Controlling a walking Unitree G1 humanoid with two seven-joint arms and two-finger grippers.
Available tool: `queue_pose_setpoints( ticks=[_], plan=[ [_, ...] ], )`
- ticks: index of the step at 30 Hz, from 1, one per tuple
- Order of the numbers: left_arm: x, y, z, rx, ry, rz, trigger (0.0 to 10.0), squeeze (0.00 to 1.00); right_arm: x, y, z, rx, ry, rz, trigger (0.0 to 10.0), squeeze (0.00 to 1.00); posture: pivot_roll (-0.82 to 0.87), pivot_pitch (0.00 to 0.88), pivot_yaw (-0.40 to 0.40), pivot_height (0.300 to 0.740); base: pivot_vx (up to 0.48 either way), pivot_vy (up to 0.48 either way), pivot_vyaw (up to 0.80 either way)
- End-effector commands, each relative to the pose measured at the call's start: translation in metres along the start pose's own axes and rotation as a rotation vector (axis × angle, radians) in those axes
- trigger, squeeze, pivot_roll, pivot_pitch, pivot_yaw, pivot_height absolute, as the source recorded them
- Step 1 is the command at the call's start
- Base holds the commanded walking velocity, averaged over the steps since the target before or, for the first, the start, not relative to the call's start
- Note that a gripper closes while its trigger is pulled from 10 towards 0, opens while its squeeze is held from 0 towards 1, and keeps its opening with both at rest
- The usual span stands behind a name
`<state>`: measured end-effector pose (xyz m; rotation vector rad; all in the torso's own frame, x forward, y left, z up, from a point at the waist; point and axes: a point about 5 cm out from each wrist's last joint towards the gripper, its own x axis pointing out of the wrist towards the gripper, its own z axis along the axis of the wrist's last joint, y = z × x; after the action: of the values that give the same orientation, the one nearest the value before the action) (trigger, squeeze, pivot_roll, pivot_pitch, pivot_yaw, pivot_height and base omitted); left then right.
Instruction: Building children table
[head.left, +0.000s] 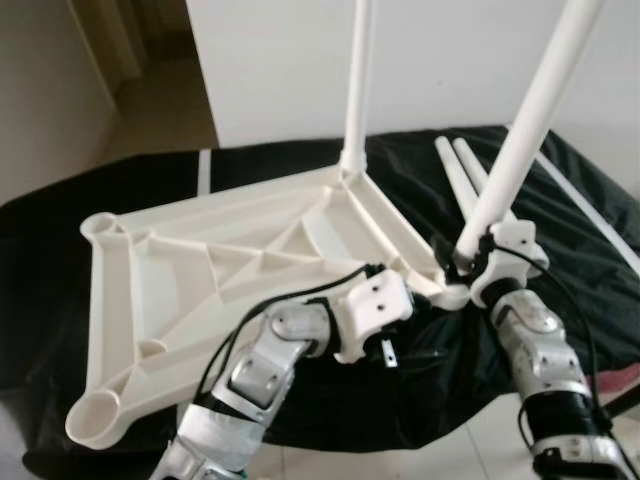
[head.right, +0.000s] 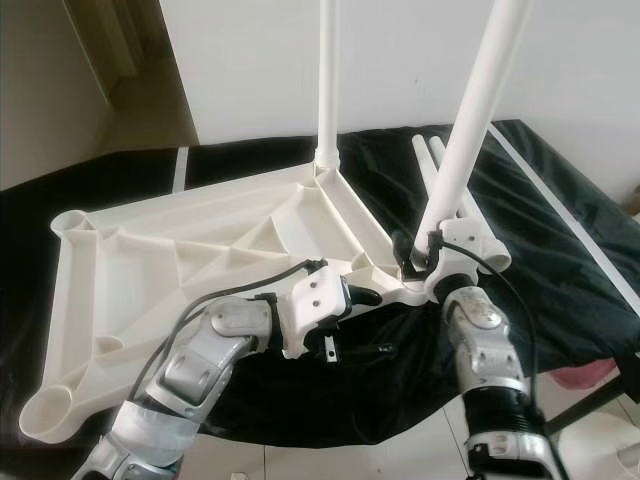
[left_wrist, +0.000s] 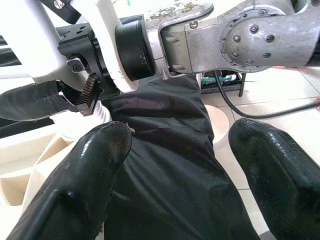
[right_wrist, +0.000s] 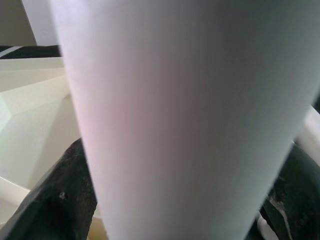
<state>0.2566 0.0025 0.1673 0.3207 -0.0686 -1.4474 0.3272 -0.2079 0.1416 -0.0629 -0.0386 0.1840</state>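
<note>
1. Table top (head.left: 200, 270): cream plastic, lying upside down on a black cloth (head.left: 560, 230), ribbed underside up, with round leg sockets at its corners.
2. Fitted leg (head.left: 357, 90): white tube standing upright in the far corner socket, long axis vertical.
3. Held leg (head.left: 525, 120): white tube, lower end at the near right corner socket (head.left: 452, 293), long axis tilted, upper end leaning to the right and away.
4. Right end effector (head.left: 470, 262): clamped on the held leg's lower end, black fingers (right_wrist: 55, 205) on either side of the tube.
5. Left end effector (left_wrist: 172, 165): fingers apart, holding nothing, above the cloth just beside that socket.
6. Spare legs (head.left: 462, 180): two white tubes lying side by side on the cloth behind the held leg.
</note>
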Motion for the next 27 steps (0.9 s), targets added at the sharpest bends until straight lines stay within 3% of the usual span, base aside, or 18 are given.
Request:
queue_pose_setpoints(
  ticks=[1, 3, 8, 12, 14, 27],
  plan=[
    [0.0, 0.006, -0.001, 0.012, 0.013, 0.089, 10.0, 0.0, 0.005, 0.003, -0.004, -0.007, 0.023, 0.071, 10.0, 0.0, 0.01, 0.0, -0.006, 0.74, 0.0, 0.0, 0.0],
    [0.0, 0.006, -0.001, 0.012, 0.013, 0.089, 10.0, 0.0, 0.005, 0.003, -0.004, -0.007, 0.023, 0.071, 10.0, 0.0, 0.01, 0.0, -0.006, 0.74, 0.0, 0.0, 0.0],
    [-0.002, 0.007, 0.0, 0.015, 0.015, 0.105, 10.0, 0.0, 0.016, 0.009, -0.003, -0.088, 0.057, 0.227, 10.0, 0.0, 0.03, 0.0, -0.018, 0.74, 0.0, 0.0, 0.0],
    [-0.002, 0.008, 0.0, 0.015, 0.016, 0.11, 10.0, 0.0, 0.017, 0.01, -0.003, -0.106, 0.063, 0.256, 10.0, 0.0, 0.03, 0.0, -0.022, 0.74, 0.0, 0.0, 0.0],
    [-0.002, 0.007, 0.0, 0.013, 0.015, 0.119, 10.0, 0.0, 0.018, 0.009, -0.007, -0.123, 0.085, 0.284, 0.0, 0.0, 0.04, 0.0, -0.031, 0.74, 0.0, 0.0, 0.0],
    [-0.004, 0.008, -0.001, 0.011, 0.019, 0.134, 10.0, 0.0, 0.015, -0.006, -0.017, -0.112, 0.119, 0.259, 0.0, 0.0, 0.05, 0.0, -0.037, 0.74, 0.0, 0.0, 0.0]
  ],
)
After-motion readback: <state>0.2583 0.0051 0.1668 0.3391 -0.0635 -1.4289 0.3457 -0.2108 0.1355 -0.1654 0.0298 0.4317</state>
